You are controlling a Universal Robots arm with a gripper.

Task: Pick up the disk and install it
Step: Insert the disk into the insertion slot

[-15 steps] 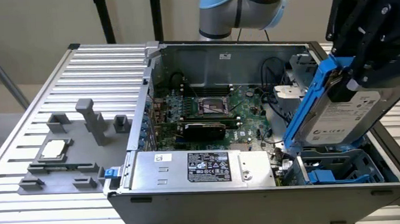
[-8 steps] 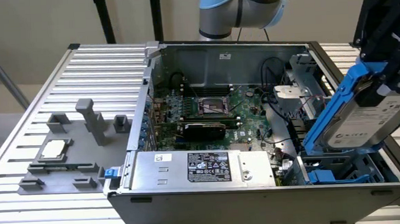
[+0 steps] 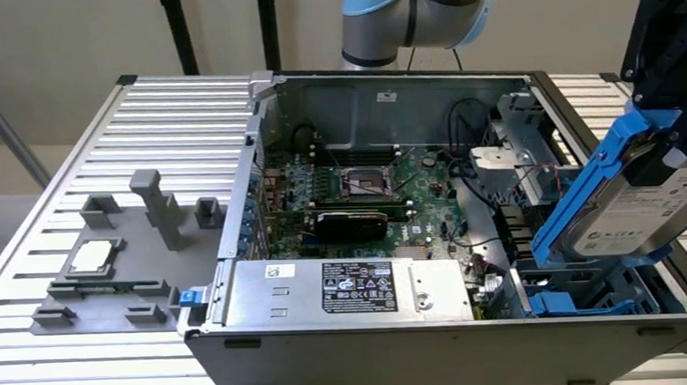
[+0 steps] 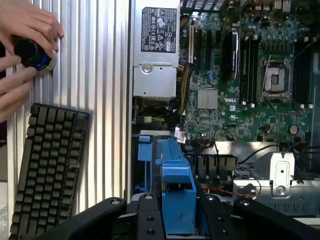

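You get soft, even room light in both views. The ribbed table [image 3: 187, 121] reads pale and bright, with mild glare on its ridges. The motherboard [image 3: 425, 166] lies dimmer, shaded by the walls of the computer case [image 3: 446, 346]. The label on the disk [image 3: 639, 208] shines white; the hand [image 4: 179, 212] shows near-black.

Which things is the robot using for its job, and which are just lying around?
For the job:
- the disk in its blue frame, held by the gripper
- the open computer case

Just lying about:
- the small chip on the grey stand
- the keyboard
- the black knob under a person's hand
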